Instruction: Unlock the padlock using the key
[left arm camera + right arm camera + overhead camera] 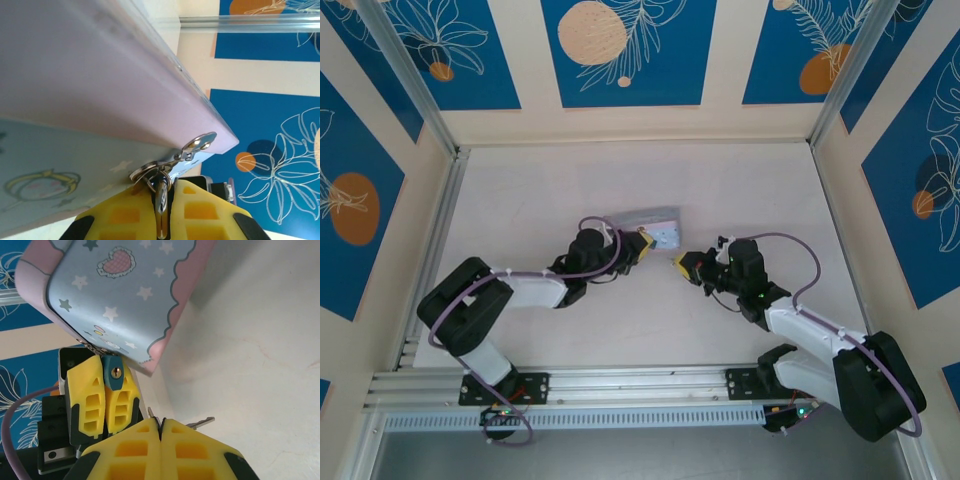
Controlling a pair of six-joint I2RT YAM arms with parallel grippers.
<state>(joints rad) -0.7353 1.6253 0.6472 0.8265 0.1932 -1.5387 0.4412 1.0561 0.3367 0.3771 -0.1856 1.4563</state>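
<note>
The teal padlock (pixel 115 373) hangs from the metal hasp (pixel 199 144) of a pale blue tin (pixel 125 285), with its brass keyhole facing my right wrist camera. My left gripper (pixel 165 192) is shut on the padlock (pixel 162 200), its yellow fingers (pixel 89 390) on either side of the body. My right gripper (pixel 161 422) is shut on the small silvery key (pixel 202 422). The key's blade sticks out to the right, just below and right of the padlock and apart from it. From above, the two grippers (pixel 645 246) (pixel 682 265) almost meet beside the tin (pixel 656 224).
The tin, with pink edges, stars and a heart, is held tilted above the pale table (pixel 740 190). Aluminium rails (pixel 430 230) and blue patterned walls enclose the table. Open surface lies behind and on both sides of the tin.
</note>
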